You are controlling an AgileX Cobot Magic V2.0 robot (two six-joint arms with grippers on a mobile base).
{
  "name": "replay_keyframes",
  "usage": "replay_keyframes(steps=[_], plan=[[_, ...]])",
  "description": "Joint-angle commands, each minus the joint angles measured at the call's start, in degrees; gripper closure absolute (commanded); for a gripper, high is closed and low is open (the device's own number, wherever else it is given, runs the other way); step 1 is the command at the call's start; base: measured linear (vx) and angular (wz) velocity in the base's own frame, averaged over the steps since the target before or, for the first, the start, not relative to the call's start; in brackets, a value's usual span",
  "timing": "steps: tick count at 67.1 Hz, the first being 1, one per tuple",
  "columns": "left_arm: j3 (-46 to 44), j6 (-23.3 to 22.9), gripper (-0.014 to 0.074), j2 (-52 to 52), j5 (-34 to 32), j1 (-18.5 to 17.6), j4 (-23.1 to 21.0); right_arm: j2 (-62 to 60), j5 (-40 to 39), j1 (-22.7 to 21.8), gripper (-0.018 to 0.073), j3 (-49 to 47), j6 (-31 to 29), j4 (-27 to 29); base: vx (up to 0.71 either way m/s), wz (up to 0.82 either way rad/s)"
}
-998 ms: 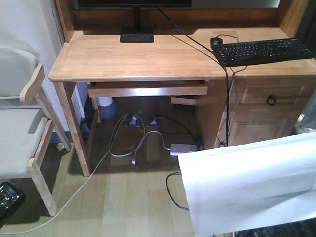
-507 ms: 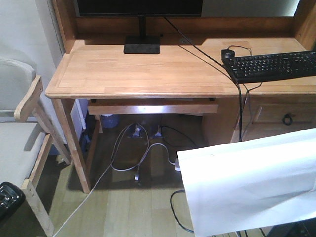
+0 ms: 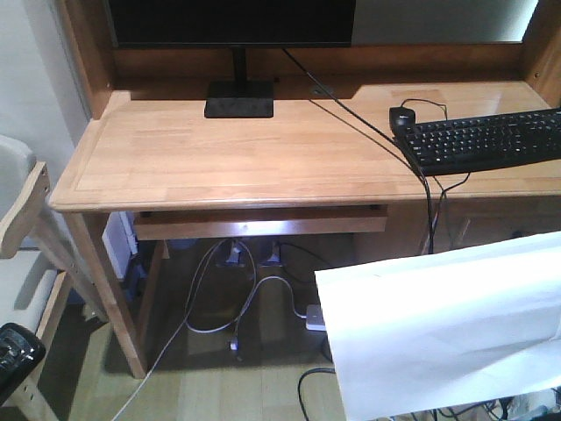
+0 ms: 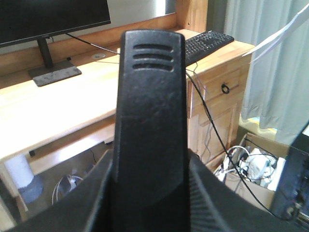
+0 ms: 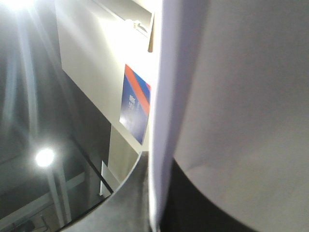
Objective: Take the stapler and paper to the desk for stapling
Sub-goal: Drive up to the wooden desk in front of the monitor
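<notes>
The black stapler [image 4: 150, 121] stands up between the dark fingers [image 4: 104, 193] of my left gripper [image 4: 152, 191], which is shut on it; its ribbed tip points toward the desk [image 4: 48, 106]. In the front view a black ridged end, gripper or stapler [image 3: 13, 358], pokes in at the bottom left corner. The white paper [image 3: 447, 324] hangs in front of the desk [image 3: 245, 158] at lower right. My right gripper [image 5: 154, 198] is shut on the paper [image 5: 241, 96], seen edge-on. The paper's edge [image 4: 275, 36] also shows in the left wrist view.
On the desk stand a monitor [image 3: 237, 22] on a black foot [image 3: 238, 98], a black keyboard [image 3: 482, 140] and a mouse [image 3: 401, 116]. A wooden chair [image 3: 22, 228] is at the left. Cables [image 3: 237, 298] lie under the desk, below a pull-out tray [image 3: 263, 221].
The front view has moved closer to the desk, which now looms larger and lower in frame; the chair has slid leftward. Paper and black end keep their places in frame.
</notes>
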Motion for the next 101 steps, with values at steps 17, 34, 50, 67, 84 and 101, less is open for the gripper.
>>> replay_keyframes(steps=[17, 34, 50, 67, 84, 101], plan=[[-1.7, -0.3, 0.0603, 0.7, -6.8, -0.1, -1.1, 0.4, -3.0, 0.0, 0.0561, 0.1, -0.2, 0.5, 0.21, -0.04], [-1.7, -0.3, 0.0603, 0.7, -6.8, -0.1, -1.1, 0.4, -3.1, 0.0, 0.0561, 0.1, -0.2, 0.5, 0.17, 0.02], [-1.7, -0.3, 0.0603, 0.7, -6.8, -0.1, -1.1, 0.4, -3.1, 0.0, 0.0561, 0.1, -0.2, 0.5, 0.16, 0.02], [-1.7, -0.3, 0.0603, 0.7, -6.8, -0.1, -1.1, 0.4, -3.1, 0.0, 0.0561, 0.1, -0.2, 0.5, 0.16, 0.02], [-1.7, -0.3, 0.0603, 0.7, -6.8, -0.1, -1.1, 0.4, -3.1, 0.0, 0.0561, 0.1, -0.2, 0.5, 0.15, 0.02], [-1.7, -0.3, 0.0603, 0.7, -6.8, -0.1, -1.1, 0.4, -3.1, 0.0, 0.0561, 0.1, -0.2, 0.5, 0.13, 0.01]])
